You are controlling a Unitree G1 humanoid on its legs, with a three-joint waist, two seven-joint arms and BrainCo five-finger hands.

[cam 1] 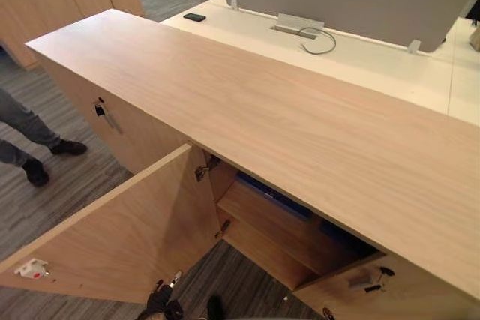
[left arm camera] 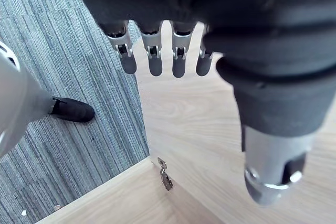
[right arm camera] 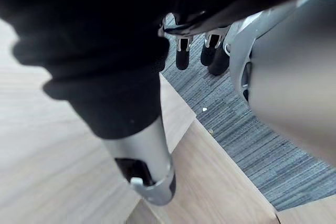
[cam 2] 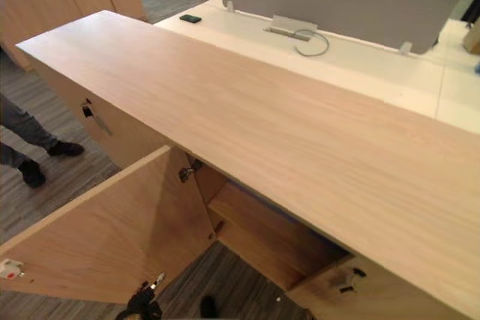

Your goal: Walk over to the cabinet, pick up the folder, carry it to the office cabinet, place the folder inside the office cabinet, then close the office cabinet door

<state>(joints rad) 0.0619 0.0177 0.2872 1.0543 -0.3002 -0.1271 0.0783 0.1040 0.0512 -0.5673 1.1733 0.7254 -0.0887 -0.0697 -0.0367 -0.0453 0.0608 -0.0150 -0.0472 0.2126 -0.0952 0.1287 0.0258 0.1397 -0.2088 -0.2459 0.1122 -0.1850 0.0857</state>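
Grey carpet [cam 1: 67,192] below; cabinet door [cam 1: 112,245] open; left hand [left arm camera: 178,56], right hand [right arm camera: 182,56] hang, fingers [left arm camera: 127,56] straight.

The left hand [left arm camera: 156,59] is hanging with its fingers straight and thumb apart, holding nothing. The right hand [right arm camera: 182,56] is hanging likewise, fingers relaxed.

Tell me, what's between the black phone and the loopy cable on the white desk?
A silver flap set in the white desk lies between the black phone and the looped cable, seen in both eye views.
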